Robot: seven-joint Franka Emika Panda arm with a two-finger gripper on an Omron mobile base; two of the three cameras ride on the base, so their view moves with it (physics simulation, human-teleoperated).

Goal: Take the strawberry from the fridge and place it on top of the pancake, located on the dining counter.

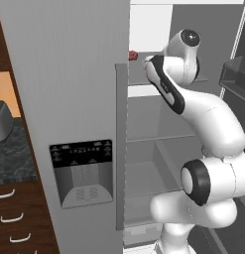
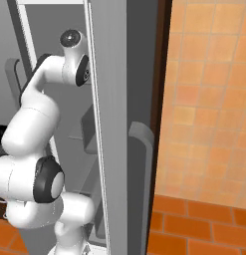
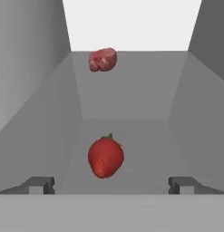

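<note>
Drawers (image 1: 12, 218) with pale handles are being shown at the far left of the left base view, under a dark counter (image 1: 12, 158). Beside them the fridge (image 1: 69, 99) is being seen with its left door closed, dispenser panel (image 1: 83, 172) on it, and its right door swung open. The arm (image 1: 213, 129) is being reached onto an upper shelf (image 1: 144, 82). In the hand view the gripper (image 3: 111, 186) is being held spread wide, nothing between its tips. The strawberry (image 3: 105, 157) is lying on the shelf just ahead, midway between the fingers (image 3: 40, 185). A reddish lump (image 3: 103, 59) is sitting farther back.
</note>
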